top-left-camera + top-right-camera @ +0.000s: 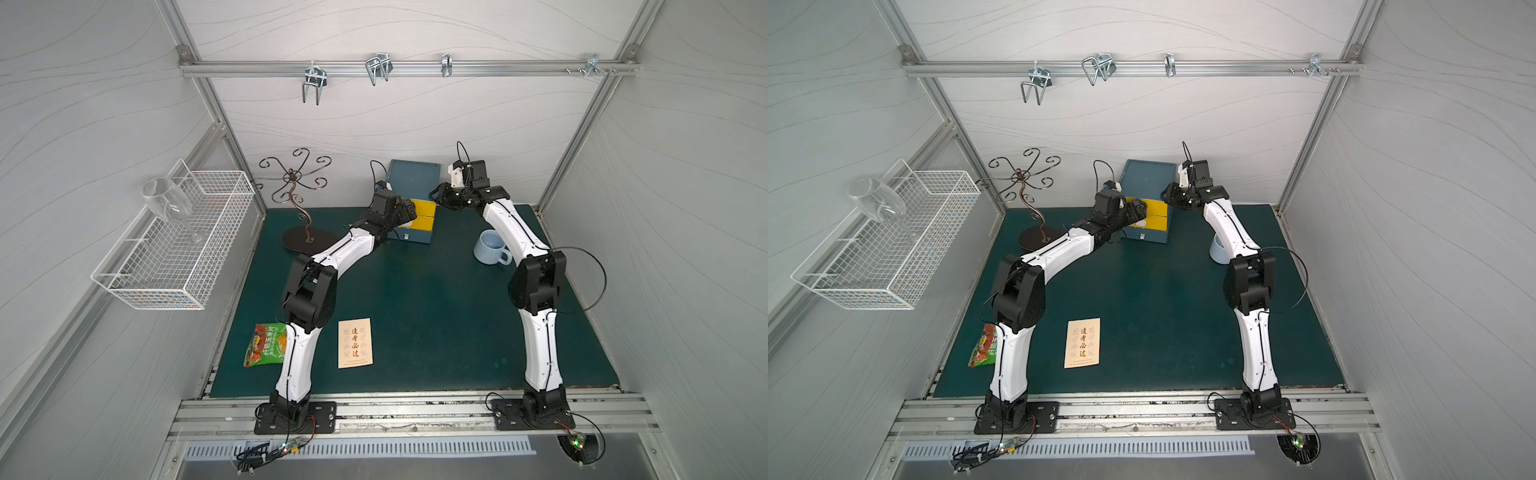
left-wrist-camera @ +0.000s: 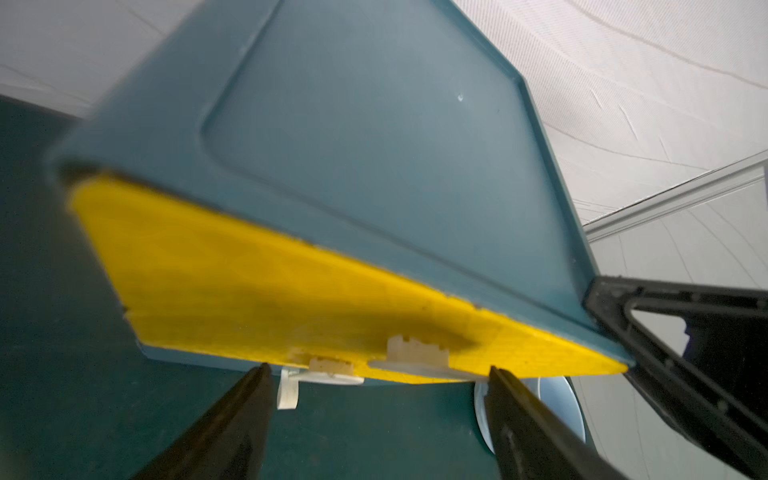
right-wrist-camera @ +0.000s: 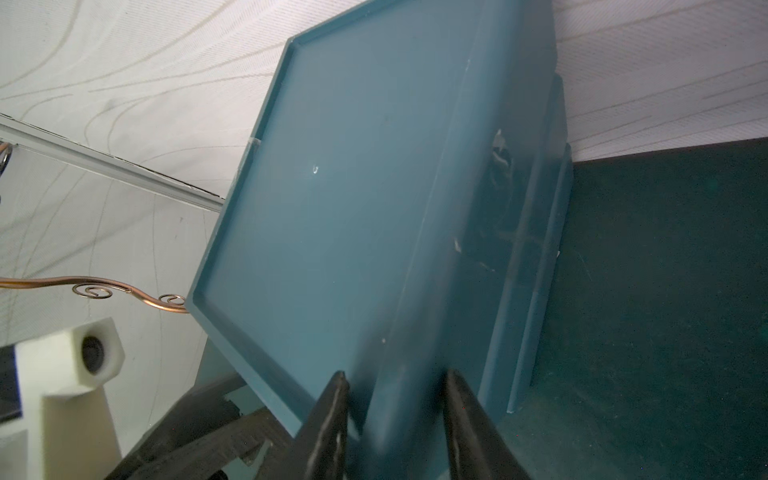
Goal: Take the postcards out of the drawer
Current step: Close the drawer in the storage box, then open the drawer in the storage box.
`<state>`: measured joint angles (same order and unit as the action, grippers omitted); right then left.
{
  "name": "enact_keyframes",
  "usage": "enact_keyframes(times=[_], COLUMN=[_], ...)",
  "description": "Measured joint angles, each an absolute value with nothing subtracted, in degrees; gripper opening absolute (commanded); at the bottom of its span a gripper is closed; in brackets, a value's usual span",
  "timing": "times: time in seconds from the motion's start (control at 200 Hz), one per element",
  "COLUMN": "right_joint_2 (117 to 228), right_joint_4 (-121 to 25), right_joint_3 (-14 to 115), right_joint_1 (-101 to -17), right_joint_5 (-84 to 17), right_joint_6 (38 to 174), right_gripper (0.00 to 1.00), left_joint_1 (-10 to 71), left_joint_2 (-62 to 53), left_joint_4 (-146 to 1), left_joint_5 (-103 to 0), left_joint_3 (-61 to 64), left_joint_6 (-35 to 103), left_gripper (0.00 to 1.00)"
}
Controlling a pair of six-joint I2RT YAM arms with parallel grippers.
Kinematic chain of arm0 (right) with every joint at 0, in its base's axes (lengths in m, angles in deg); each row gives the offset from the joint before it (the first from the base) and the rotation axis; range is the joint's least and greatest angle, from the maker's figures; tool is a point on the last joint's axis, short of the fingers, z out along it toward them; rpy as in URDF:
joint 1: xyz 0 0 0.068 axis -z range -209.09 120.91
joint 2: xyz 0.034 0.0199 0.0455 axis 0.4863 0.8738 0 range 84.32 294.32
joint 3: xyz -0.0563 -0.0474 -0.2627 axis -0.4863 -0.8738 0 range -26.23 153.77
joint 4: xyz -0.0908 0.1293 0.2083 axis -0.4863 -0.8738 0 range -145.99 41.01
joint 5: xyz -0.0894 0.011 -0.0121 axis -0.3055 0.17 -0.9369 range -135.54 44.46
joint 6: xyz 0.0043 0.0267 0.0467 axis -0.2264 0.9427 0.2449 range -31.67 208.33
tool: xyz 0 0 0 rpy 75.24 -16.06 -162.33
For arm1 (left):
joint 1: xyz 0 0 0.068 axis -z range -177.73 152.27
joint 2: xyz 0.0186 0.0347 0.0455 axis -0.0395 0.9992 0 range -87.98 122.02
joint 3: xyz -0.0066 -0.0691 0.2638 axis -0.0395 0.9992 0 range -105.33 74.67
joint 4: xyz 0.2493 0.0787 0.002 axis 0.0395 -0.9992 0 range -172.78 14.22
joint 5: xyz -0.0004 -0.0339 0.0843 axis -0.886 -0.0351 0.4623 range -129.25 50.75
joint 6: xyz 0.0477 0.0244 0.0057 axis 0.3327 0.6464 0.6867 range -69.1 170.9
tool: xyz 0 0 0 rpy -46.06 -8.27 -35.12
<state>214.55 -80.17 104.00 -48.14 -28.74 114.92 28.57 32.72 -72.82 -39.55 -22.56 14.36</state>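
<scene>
- Hovering wide open, left pincer [image 2: 377,368] faces the yellow drawers [image 2: 249,270], both shut.
- Right pincer [image 3: 396,373] grips the box's [image 1: 413,174] right edge.
- One postcard [image 1: 354,343] lies on the surface [image 1: 436,316], near left.

One cream postcard [image 1: 355,343] with orange-brown characters, face up, flat on the green worktop [image 1: 436,332] near the front edge, left of centre. Teal drawer cabinet [image 1: 414,178] upright at back edge, centre; yellow drawer fronts [image 2: 291,299] look flush, shut.
</scene>
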Motion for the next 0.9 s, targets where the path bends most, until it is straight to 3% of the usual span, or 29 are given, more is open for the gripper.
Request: enact_keyframes(times=[0.41,0.655,0.901], right_joint_2=[213.57,212.69,211.99], right_joint_4=[-78.72,-77.74,-76.76], right_joint_3=[101.99,100.22,98.69], right_joint_1=[-48.03,-47.9,-47.55], right_joint_5=[-28.52,-27.97,-26.77], right_joint_6=[115.6,115.88,115.97], right_gripper=[0.4,0.4,0.41], left_joint_1=[28.53,27.83,27.0], left_joint_2=[15.98,18.14,27.23], left_joint_4=[-65.54,-58.19,-42.33], left_joint_5=[-43.39,-49.99,-54.78], left_joint_3=[-5.38,-0.77,1.24], left_joint_6=[1.84,-11.08,-26.27], left_gripper=[0.87,0.87,0.85])
